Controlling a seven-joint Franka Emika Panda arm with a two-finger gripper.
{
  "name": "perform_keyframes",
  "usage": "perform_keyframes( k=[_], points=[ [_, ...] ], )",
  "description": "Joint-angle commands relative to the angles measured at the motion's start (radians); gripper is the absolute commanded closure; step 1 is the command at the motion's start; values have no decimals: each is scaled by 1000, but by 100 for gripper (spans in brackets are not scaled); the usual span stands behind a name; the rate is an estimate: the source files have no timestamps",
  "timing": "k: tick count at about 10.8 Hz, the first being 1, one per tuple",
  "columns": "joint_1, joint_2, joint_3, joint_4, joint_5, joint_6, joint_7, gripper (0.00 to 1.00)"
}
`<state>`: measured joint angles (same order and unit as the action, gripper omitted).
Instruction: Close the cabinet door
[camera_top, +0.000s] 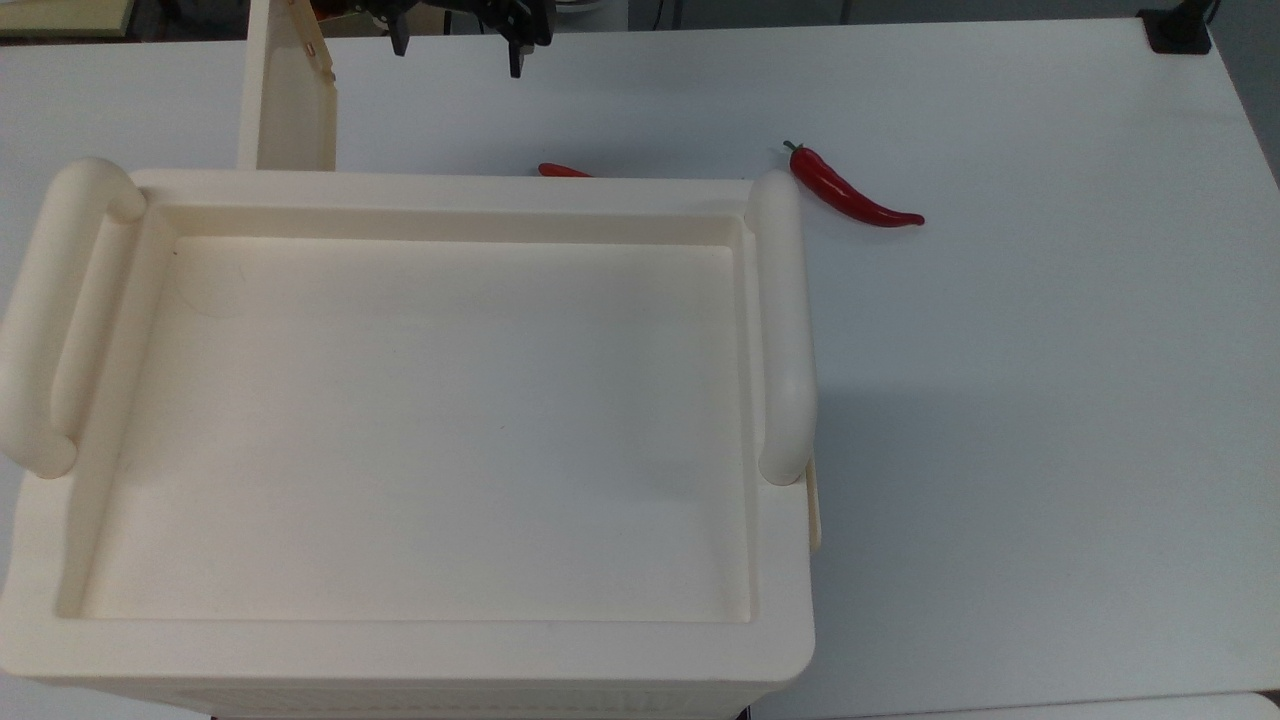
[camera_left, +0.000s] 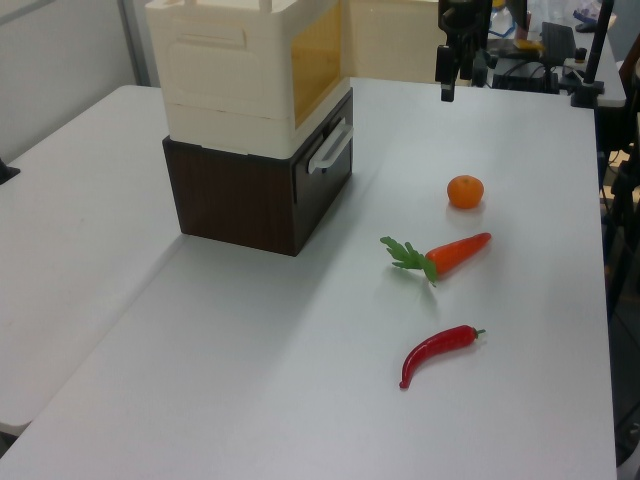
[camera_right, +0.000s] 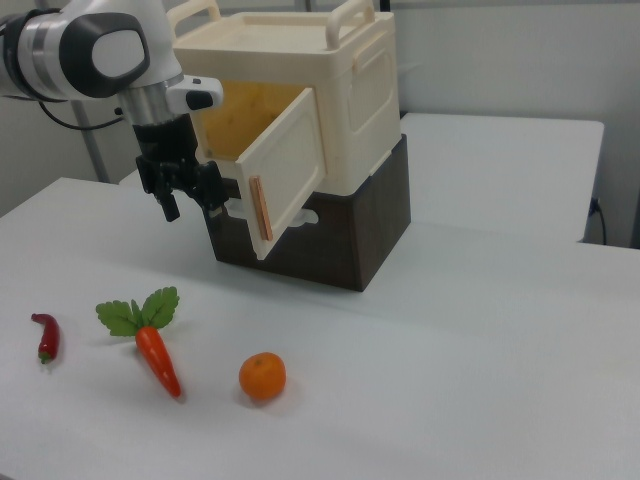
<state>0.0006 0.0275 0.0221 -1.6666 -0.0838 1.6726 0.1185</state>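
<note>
**A:** Start at the right view's left. What is the gripper (camera_right: 190, 200) doing?

**B:** It hangs beside the cabinet (camera_right: 300, 95), fingers parted with nothing between them. The cabinet door (camera_right: 283, 170) is just to its right in the right view, swung out from the front opening, hinged on the far side from the gripper, with its free edge and tan strip nearest the fingers.

**A:** So the door is still ajar. How should the push go?

**B:** In my judgement, contact should land on the outer face near the free edge, far from the hinge, where little force turns it. Then follow an arc toward the opening, not a straight shove, so the fingers don't slide off the panel.

**A:** Any hazards?

**B:** The drawer handle (camera_right: 300, 216) sits just below the door, so the fingers should stay above it. The carrot (camera_right: 157, 358), orange (camera_right: 262, 377) and chilli (camera_right: 46, 336) lie on the table (camera_right: 450, 340) well below and clear of the gripper.
</note>
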Motion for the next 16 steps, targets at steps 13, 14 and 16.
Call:
perform_keyframes(
  k=[13, 14, 16],
  points=[
    [-16, -11, 9, -16, 15, 6, -83, 95],
    [-16, -12, 2, 1, 16, -4, -83, 95],
    [-14, -14, 1, 37, 16, -5, -71, 95]
  ],
)
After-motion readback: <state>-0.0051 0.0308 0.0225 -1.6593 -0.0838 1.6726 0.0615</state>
